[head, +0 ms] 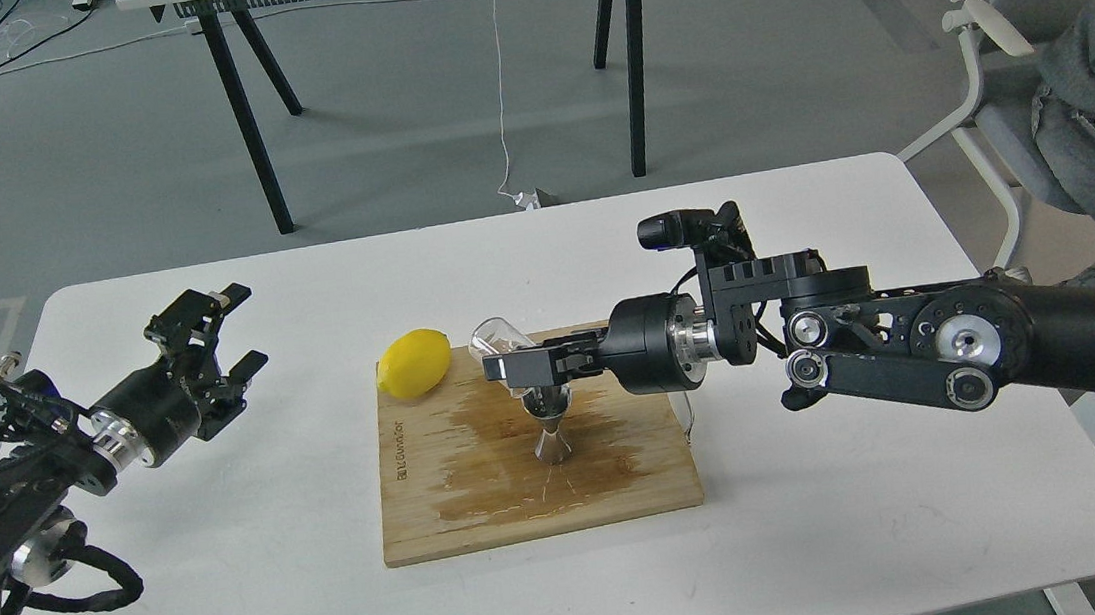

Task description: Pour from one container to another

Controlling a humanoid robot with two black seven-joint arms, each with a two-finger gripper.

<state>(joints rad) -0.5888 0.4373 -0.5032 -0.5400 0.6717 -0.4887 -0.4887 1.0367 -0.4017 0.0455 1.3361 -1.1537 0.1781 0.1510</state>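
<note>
Your right gripper point(513, 364) is clamped on the clear glass cup point(499, 344), its fingers closed around the cup's body. You have the cup tipped well over, its base up and to the left toward the lemon point(414, 363), its mouth angled down to the right, directly above the steel jigger point(550, 426). Whether the cup's lip touches the jigger's rim cannot be told, as the fingers cover that spot.

You can see the jigger standing upright near the middle of the wooden cutting board point(487, 514), just below the gripper. A dark wet stain spreads over the board around the jigger's foot and toward the board's right edge. The lemon lies on the board's far left corner, just beside the raised base of the cup but apart from it.

The board itself sits near the centre of the white tabletop point(831, 541), closer to the near edge than the far one.

Your left gripper point(228, 328) hangs above the tabletop's left part, well apart from the board, with its fingers spread and nothing between them.
</note>
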